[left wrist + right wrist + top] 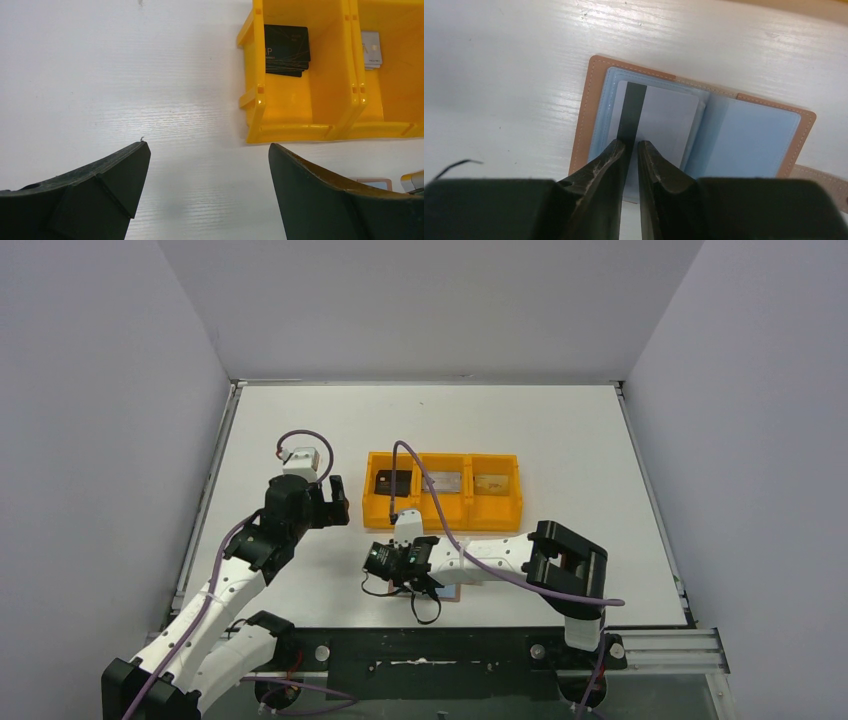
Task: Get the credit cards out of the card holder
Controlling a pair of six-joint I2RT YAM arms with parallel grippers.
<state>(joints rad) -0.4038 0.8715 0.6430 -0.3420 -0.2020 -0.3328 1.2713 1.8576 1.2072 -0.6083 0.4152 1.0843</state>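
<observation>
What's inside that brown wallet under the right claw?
A grey card with a dark stripe, on the left panel of the card holder, right gripper at its edge. Anything beneath it is covered.

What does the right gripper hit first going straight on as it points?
The grey, black-striped card in the open card holder. The right gripper tips look at or just above it; depth unclear.
</observation>
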